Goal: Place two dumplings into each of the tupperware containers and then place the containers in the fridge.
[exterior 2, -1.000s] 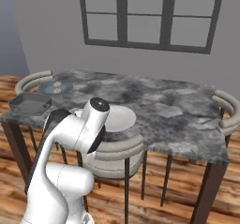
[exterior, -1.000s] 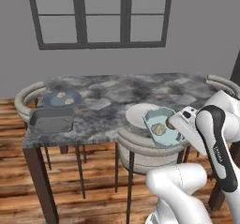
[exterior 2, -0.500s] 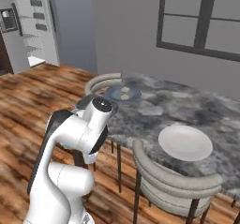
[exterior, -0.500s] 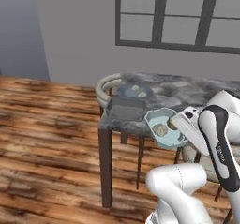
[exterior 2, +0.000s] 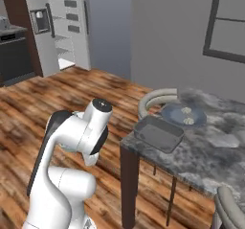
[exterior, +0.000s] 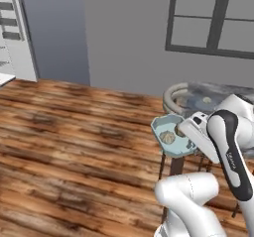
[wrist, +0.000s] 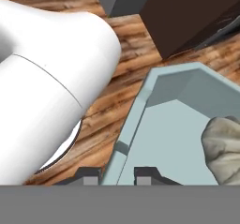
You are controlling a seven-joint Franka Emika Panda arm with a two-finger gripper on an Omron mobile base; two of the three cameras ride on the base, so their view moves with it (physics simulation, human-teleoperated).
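The fridge (exterior 2: 64, 29) stands open at the far end of the wooden floor (exterior: 74, 147), its white shelves showing, well apart from the marble table (exterior 2: 210, 146). On that table the dark grey tupperware container (exterior 2: 159, 132) sits near the corner, seemingly empty, and just beyond it a round blue-grey plate (exterior 2: 183, 114) carries two dumplings (exterior 2: 186, 115).

The arm holds the pale blue-teal tupperware container (exterior: 171, 134) out over the floor, beside the table edge, with two dumplings (exterior: 168, 137) inside. In the hand view the gripper (wrist: 117, 175) is pinched narrow on the container's rim (wrist: 129, 134), one fingertip on each side of the wall, and one dumpling (wrist: 224, 148) lies well away from that wall.

The step in hand looks like the carry to the fridge. To do it well, the tub should stay level, since it hangs from a grip on one edge and the dumplings could roll or tip out on a sway. A smooth, slow drive helps, with the tub kept away from the table corner. At the fridge, it should go in flat onto a shelf before the jaws let go.
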